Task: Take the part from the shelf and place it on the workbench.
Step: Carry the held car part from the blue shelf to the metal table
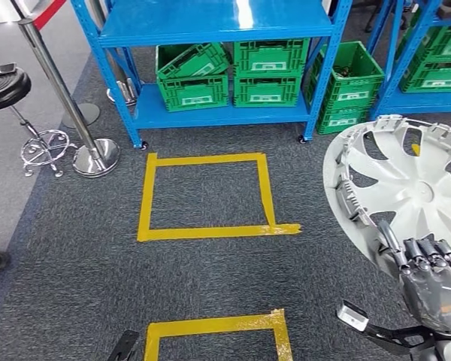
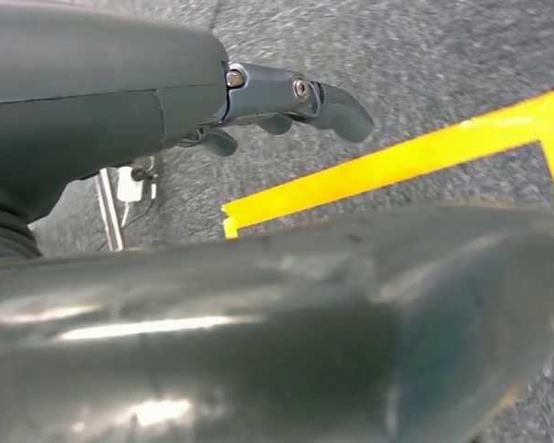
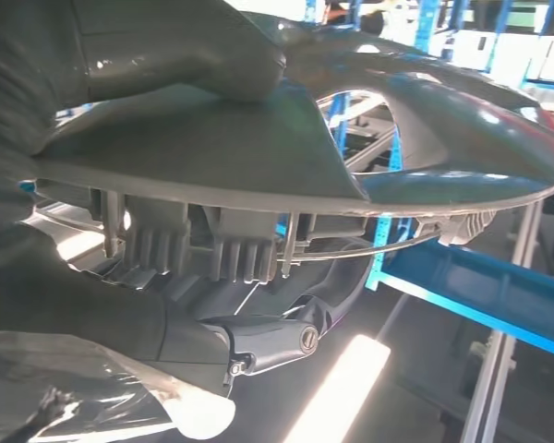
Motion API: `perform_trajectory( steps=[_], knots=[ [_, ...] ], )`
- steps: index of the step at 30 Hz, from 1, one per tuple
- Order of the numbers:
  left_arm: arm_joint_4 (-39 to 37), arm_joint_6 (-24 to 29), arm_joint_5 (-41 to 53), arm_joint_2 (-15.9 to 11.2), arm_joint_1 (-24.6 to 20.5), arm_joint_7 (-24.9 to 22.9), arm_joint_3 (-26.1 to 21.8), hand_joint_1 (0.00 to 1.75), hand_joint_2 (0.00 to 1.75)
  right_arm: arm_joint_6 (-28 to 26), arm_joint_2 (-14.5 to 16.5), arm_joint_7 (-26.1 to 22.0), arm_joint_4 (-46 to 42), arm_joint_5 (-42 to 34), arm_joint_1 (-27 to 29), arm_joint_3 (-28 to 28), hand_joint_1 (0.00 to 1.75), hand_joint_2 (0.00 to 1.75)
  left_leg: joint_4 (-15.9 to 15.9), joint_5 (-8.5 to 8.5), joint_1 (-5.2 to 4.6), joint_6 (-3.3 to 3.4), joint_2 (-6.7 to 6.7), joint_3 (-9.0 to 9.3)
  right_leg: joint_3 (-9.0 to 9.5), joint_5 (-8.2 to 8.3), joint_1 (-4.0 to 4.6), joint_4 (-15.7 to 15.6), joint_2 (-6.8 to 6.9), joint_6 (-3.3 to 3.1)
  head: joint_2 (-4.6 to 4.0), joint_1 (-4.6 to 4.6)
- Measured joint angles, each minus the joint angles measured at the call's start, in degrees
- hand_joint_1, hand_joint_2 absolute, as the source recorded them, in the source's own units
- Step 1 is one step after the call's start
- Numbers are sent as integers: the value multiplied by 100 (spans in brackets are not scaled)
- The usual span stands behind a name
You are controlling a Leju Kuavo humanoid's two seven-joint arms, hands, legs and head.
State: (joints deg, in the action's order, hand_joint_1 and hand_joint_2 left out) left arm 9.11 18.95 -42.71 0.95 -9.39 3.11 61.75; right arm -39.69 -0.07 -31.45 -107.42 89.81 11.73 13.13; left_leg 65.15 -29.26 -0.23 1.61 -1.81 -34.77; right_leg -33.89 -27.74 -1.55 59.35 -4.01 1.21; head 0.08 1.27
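Hubcap (image 1: 407, 188) in the right hand (image 1: 433, 278) — a silver wheel cover, already off the shelf and carried at the robot's right side, above the carpet. The fingers (image 1: 425, 252) curl over its lower rim; in the right wrist view the thumb (image 3: 190, 41) lies across one face and the darker fingers (image 3: 260, 341) press the ribbed underside, a clamp that probably keeps the broad, light disc from swinging while carried. The left hand (image 2: 288, 101) hangs low over the floor, fingers loosely extended and holding nothing.

Underfoot is dark grey carpet (image 1: 70, 248) marked with yellow tape rectangles (image 1: 206, 195). Ahead stands a blue shelf rack (image 1: 212, 30) holding green crates (image 1: 268, 71); a chrome stanchion (image 1: 92, 154) and a black stool (image 1: 4, 86) stand to the left. I see no workbench, so placing likely calls for a turn first.
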Motion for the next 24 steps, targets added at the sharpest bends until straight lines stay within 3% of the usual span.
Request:
perform_trajectory(
  steps=[2, 6, 8, 10, 12, 13, 14, 16, 18, 19, 21, 22, 24],
  knots=[
    [0, 0, 0, -5, 2, -1, 0, 0, 0, 0, 0, 0, 1, 0, 0, -2, 175, 175, -429, 175, -8, 44, -199, 178, -4, 6, -14, -3, -50, 3, -1, -1],
    [0, 0, -5, -7, 2, 0, 0, 0, 0, 0, 0, 0, 3, 0, -8, -2, 175, 175, -490, 147, -10, 46, -255, 212, -32, 24, -14, -1, -106, 33, 0, -3],
    [0, 1, -24, 3, -11, -1, 0, 0, 0, 0, -1, 14, 13, 0, -17, -6, 175, 175, -648, 187, -3, 56, -98, 242, -198, -80, -8, 163, 24, 117, 1, -22],
    [0, -1, -40, 11, -11, -3, 0, 0, 0, 0, -2, 42, 32, 0, -28, -20, 175, 175, -770, 239, -11, 77, 134, 247, -515, -406, -2, 754, 279, 183, -1, -52],
    [0, -6, -46, 14, 10, -5, 0, 0, 0, 0, -2, 78, 54, 0, -34, -34, 175, 175, -762, 240, -38, 86, 282, 238, -752, -640, 0, 1365, 362, 196, -1, -61],
    [0, -8, -48, 18, 13, -8, 0, 0, 0, 0, -2, 102, 65, 0, -31, -39, 175, 175, -759, 239, -46, 87, 352, 237, -749, -613, 5, 1420, 374, 197, -1, -61],
    [0, -7, -50, 21, 10, -10, 0, 0, 0, 0, -2, 129, 74, 0, -26, -44, 175, 175, -754, 237, -51, 86, 416, 237, -632, -489, 13, 1246, 397, 192, -1, -61],
    [0, -7, -50, 28, 0, -15, 0, 0, 0, 0, -2, 169, 84, 0, -22, -58, 175, 175, -732, 224, -63, 71, 531, 235, -189, -187, 53, 487, 578, 162, -1, -62],
    [0, -7, -50, 31, -3, -21, 0, 0, 0, 0, -2, 185, 85, 0, -28, -74, 175, 175, -691, 207, -89, 36, 628, 222, 106, -68, 101, -42, 736, 94, -1, -56],
    [0, -7, -50, 32, -2, -25, 0, 0, 0, 0, -2, 190, 86, 0, -29, -79, 175, 175, -681, 207, -100, 15, 676, 217, 132, -79, 123, -105, 748, 59, -1, -53],
    [0, -6, -50, 33, -5, -32, 0, 0, 0, 0, -2, 196, 87, 0, -19, -84, 175, 175, -668, 200, -97, -23, 753, 213, 116, -32, 117, -120, 632, -5, 0, -52],
    [0, -4, -50, 32, -11, -35, 0, 0, 0, 0, -2, 200, 87, 0, -14, -85, 175, 175, -620, 150, -85, -55, 699, 201, 109, -9, 105, -130, 579, -37, 0, -48],
    [0, -1, -50, 27, -18, -37, 0, 0, 0, 0, -2, 214, 90, 0, -11, -87, 175, 175, -226, -141, -46, -131, 460, 58, 98, 34, 68, -149, 485, -93, 0, -32]
  ],
)
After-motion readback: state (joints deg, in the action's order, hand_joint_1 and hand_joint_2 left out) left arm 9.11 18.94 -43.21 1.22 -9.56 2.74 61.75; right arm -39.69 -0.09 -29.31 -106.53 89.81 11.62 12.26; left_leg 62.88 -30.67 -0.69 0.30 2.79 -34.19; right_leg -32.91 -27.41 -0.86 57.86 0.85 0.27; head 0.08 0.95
